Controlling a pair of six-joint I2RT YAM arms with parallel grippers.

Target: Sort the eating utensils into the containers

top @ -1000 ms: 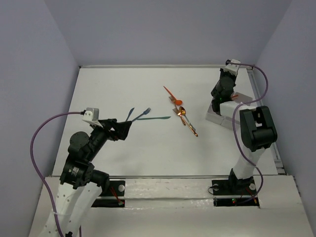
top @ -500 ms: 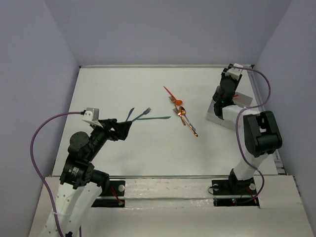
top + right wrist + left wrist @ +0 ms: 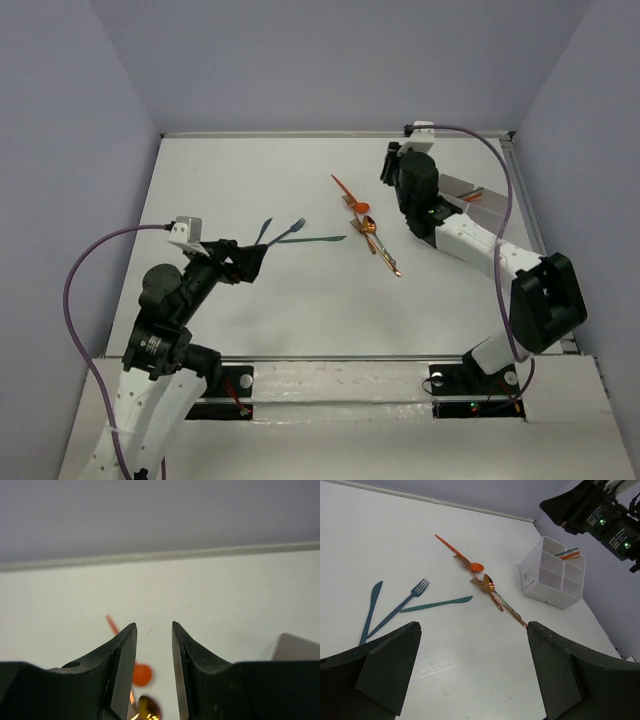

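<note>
Right gripper (image 3: 393, 170), swung from the six-compartment tray (image 3: 540, 582) toward table centre; jaws are held part-open, empty; the orange spoon (image 3: 362, 208) is laid diagonally just leftward.

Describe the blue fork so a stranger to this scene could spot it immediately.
On the white table, look at the left half, where three blue-green utensils lie apart from the orange-and-copper pile. The fork lies between a dark blue knife and a teal knife; only it has prongs.
</note>
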